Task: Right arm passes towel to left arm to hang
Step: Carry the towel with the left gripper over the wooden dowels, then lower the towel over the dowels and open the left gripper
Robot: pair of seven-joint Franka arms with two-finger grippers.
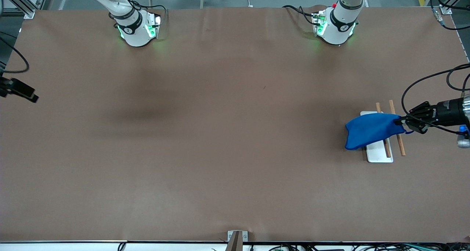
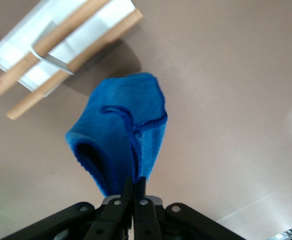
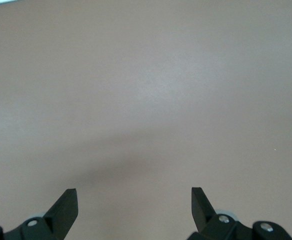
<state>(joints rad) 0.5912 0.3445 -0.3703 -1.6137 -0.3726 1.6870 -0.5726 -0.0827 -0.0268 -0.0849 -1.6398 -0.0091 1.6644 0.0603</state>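
The blue towel (image 1: 369, 131) hangs bunched from my left gripper (image 1: 398, 121), which is shut on one of its edges. The left arm comes in from the table's edge at its own end. In the left wrist view the towel (image 2: 121, 130) dangles from the closed fingertips (image 2: 135, 182), beside the rack (image 2: 16, 50) and apart from it. In the front view the cloth covers part of the rack (image 1: 380, 153). My right gripper (image 3: 133, 192) is open and empty over bare table. It shows at the left edge of the front view.
The rack is a white base carrying two wooden rods (image 1: 398, 140), near the left arm's end of the table. My black right gripper with a cable juts in at the right arm's end. Both arm bases (image 1: 136, 30) (image 1: 336, 27) stand along the table's top edge.
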